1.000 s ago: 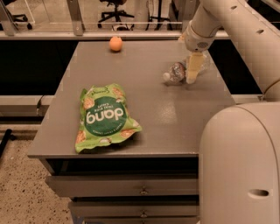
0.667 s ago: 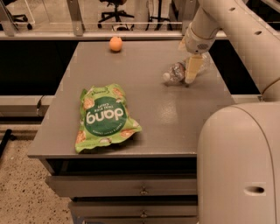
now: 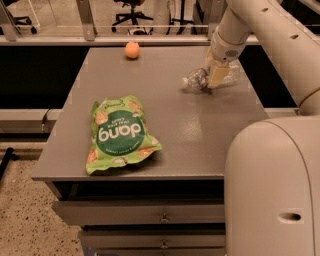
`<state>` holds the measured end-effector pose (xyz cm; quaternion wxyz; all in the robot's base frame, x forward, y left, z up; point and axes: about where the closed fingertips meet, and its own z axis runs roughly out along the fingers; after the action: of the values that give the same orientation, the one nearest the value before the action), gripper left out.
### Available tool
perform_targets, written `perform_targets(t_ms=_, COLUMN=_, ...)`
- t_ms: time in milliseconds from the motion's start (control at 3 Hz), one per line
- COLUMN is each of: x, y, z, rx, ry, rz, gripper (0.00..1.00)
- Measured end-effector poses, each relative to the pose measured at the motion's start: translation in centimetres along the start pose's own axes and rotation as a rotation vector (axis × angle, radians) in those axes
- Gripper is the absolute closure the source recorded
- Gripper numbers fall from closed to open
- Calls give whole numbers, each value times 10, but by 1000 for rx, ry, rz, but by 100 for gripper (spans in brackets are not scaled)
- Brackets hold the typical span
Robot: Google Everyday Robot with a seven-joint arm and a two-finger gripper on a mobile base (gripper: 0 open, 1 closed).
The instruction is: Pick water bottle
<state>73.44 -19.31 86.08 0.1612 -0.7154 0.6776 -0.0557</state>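
The green snack bag (image 3: 119,134) lies flat near the front left of the table, just where it was a second ago; the orange (image 3: 132,50) at the far edge has not stirred either. The only change I can see is further right: the water bottle (image 3: 195,80) lies on its side towards the far right of the top, shifted a little from where it lay; the gripper (image 3: 218,75) has sunk a touch lower and now sits low against the bottle's middle, with clear plastic showing on either side of it. The gripper is partly open and closing; I cannot tell whether it has hold of the bottle. I judge the grasp is being settled and the lift has not begun, since the bottle rests on the surface.

The table (image 3: 165,115) is a plain grey top, smooth and faintly shiny; drawers (image 3: 140,212) run beneath its front edge; speckled floor (image 3: 20,210) shows at the lower left. Beyond the far side stands an office chair (image 3: 131,11) behind a rail; the pale arm (image 3: 270,35) reaches in from the upper right, and the robot's body (image 3: 272,190) fills the near right corner.
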Motion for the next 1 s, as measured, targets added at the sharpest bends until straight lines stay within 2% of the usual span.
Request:
perform_targets(t_ms=333, x=-20, y=6, z=-36, rx=28, ry=-104, rz=-16, gripper=100)
perform_targets(t_ms=667, x=-46, y=11, z=-74, rx=57, ry=-255, rz=-20, gripper=100)
perform_targets(t_ms=1000, x=-70, y=22, z=-110, rx=61, ry=-458, rz=19, gripper=100)
